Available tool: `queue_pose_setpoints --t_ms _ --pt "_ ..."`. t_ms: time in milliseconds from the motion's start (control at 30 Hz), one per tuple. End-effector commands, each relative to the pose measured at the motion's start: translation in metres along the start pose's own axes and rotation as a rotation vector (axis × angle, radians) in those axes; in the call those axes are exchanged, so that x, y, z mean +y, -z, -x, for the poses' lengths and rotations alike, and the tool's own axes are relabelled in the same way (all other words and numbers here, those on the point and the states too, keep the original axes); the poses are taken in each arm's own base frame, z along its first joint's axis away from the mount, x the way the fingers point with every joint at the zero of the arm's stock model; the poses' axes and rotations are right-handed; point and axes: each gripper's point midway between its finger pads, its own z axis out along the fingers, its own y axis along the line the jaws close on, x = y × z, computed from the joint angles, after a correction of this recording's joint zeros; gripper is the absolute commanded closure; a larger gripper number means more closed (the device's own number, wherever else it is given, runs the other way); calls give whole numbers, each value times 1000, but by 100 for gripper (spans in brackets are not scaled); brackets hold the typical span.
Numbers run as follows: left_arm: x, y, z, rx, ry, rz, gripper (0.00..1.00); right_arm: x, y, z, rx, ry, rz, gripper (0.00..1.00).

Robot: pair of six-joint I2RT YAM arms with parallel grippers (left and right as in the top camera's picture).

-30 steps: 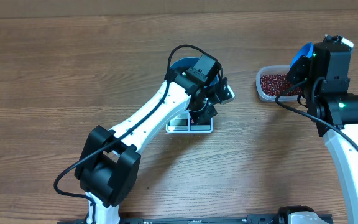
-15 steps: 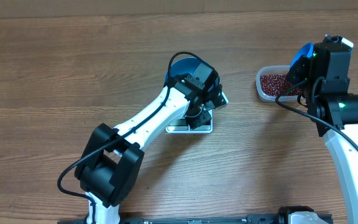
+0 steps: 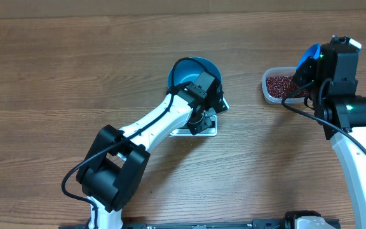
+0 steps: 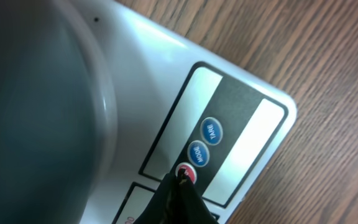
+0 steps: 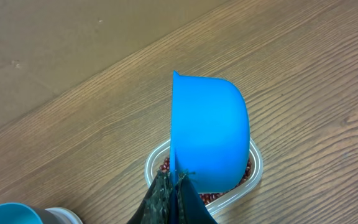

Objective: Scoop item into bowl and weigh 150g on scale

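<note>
The blue bowl [image 3: 189, 71] stands on the white scale [image 3: 182, 130]; I cannot see inside it. My left gripper [image 3: 202, 119] is shut and points down at the scale's button strip. In the left wrist view its tip [image 4: 182, 177] touches the red button [image 4: 188, 172] below two blue ones, and the bowl's wall [image 4: 36, 99] is a dark blur at left. My right gripper [image 3: 306, 69] is shut on a blue scoop [image 5: 210, 127], held on edge above the clear tub [image 5: 256, 163] of red-brown beans [image 3: 277, 83]. No beans show in the scoop.
Bare wooden table lies all round. The tub [image 3: 265, 93] sits at the right, about a hand's width from the scale. The bowl's rim [image 5: 5, 213] and a scale corner [image 5: 61, 216] show at the right wrist view's lower left.
My left gripper has swung from the bowl's right side down onto the scale's button strip, uncovering more of the bowl. The right arm and scoop have not moved.
</note>
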Motion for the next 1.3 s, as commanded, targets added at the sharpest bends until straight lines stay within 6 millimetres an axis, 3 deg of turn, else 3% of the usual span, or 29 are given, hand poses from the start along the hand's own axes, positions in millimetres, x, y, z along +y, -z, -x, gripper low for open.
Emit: queue_pose_setpoints --t_ms 0,467,767,1000,1267 --pt "5 -1 -4 26 -4 45 96 -1 14 18 -58 -17 1 96" --pt "-29 -1 10 30 -100 47 96 -1 14 19 -59 -17 1 96" --pt "-8 1 3 71 -35 175 95 -2 14 19 -61 -17 -2 96" --pt "-2 -15 -7 57 53 262 96 -3 14 16 -50 -10 -7 96" --pt "0 -20 -15 73 66 292 96 -8 14 9 -21 -1 -26 96"
